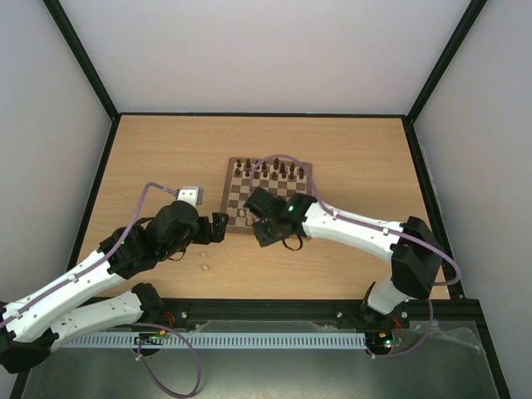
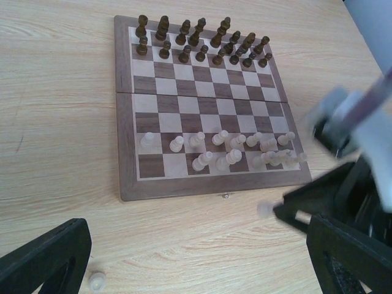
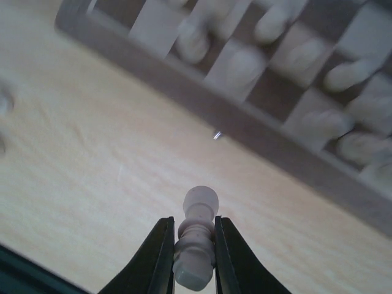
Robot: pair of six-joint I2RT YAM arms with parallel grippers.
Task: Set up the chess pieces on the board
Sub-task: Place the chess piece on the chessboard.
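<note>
Light-wood desk (image 1: pixel 166 150), walled in on three sides. Two arms reach in from the near edge, left arm (image 1: pixel 91 283) and right arm (image 1: pixel 357 229), both bent toward the middle.

The board (image 2: pixel 124 122) lies flat at the centre of the desk, toward the far side, square to the desk.

Left tool (image 1: pixel 218 228) is released, jaws spread wide. It hangs over bare desk just off the board's near left corner, holding nothing.

Right tool (image 3: pixel 194 229) is clenched on one pale piece (image 3: pixel 199 201). The piece is pinched at its body, with the round base poking out past the fingertips. It sits over the desk just outside the board's near frame. Can't tell if the piece touches the wood.

Dark brown pieces (image 2: pixel 199 43) are upright in the two far rows.

The chess pieces (image 2: pixel 226 147) stand in the two near rows. One row runs across the board. The nearest row is bunched from the middle to the right, tight at the right corner.

One loose pale piece (image 2: pixel 97 280) is on the desk beside the left tool's finger, well apart from the board.
</note>
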